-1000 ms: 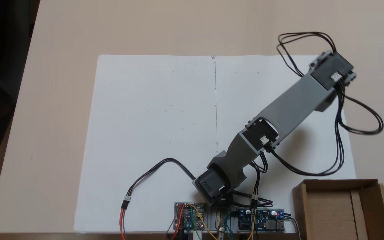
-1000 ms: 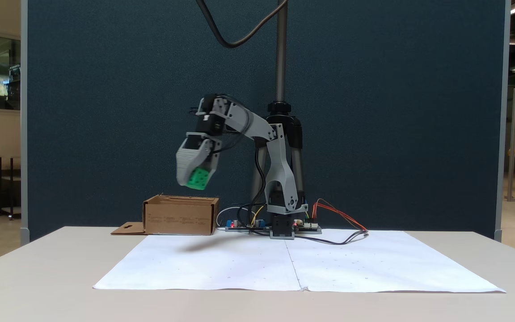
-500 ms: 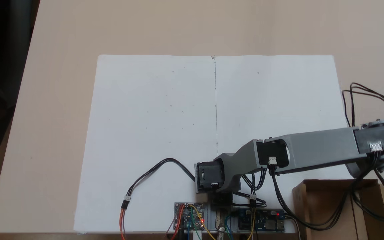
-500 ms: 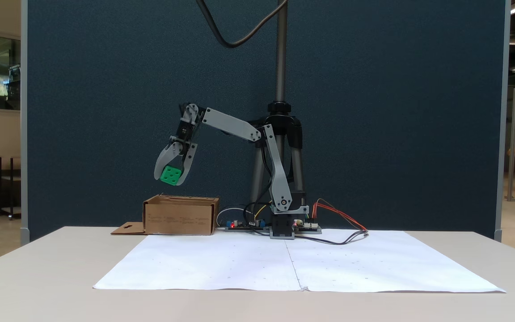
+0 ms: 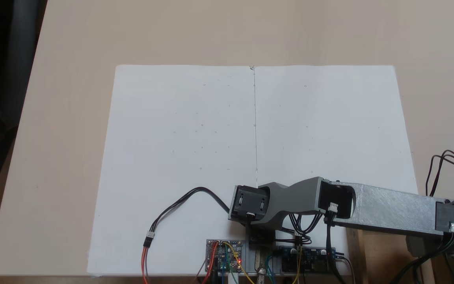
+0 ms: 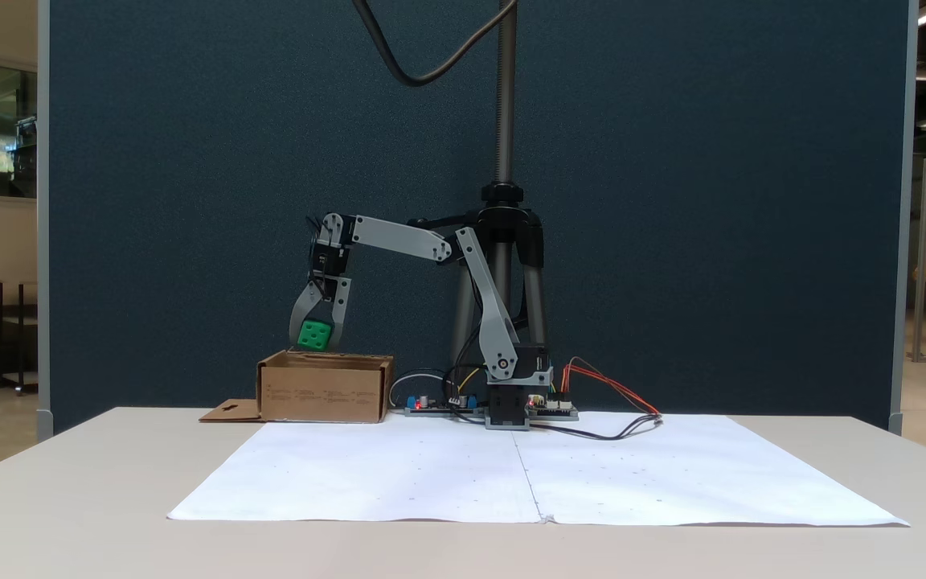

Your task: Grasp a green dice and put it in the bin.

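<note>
Gripper (image 6: 317, 344) clamping green dice (image 6: 314, 335), lowered since earlier, now just above bin (image 6: 325, 388)

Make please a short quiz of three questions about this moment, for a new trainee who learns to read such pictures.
1. True or false: the green dice lies on the white paper.
2. What does the pincer hold?
3. The dice is: A) inside the bin on its floor, B) just above the bin's rim, C) on the table.

Key: 1 false. 2 the green dice. 3 B.
</note>
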Available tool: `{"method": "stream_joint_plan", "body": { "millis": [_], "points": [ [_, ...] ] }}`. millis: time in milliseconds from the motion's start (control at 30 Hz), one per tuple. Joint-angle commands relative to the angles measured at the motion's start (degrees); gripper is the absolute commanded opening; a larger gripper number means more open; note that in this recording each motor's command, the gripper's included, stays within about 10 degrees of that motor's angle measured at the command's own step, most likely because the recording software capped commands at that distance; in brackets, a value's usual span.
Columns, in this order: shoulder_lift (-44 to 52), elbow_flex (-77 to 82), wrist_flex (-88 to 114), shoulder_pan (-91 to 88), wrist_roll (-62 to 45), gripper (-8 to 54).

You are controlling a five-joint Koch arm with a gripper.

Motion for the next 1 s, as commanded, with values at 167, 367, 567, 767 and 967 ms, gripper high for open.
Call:
{"method": "stream_joint_plan", "body": {
  "millis": [167,367,567,767,967],
  "points": [
    [2.2,5.36,-0.88,-0.62,-4.83,40.3],
    [5.54,5.36,-4.48,-2.37,-0.62,40.3],
    [13.27,5.36,-12.04,-8.53,9.67,40.3],
    [20.21,5.36,-15.82,-23.2,16.08,42.6],
    [21.88,5.36,-15.82,-45.44,16.08,44.1]
  ]
}}
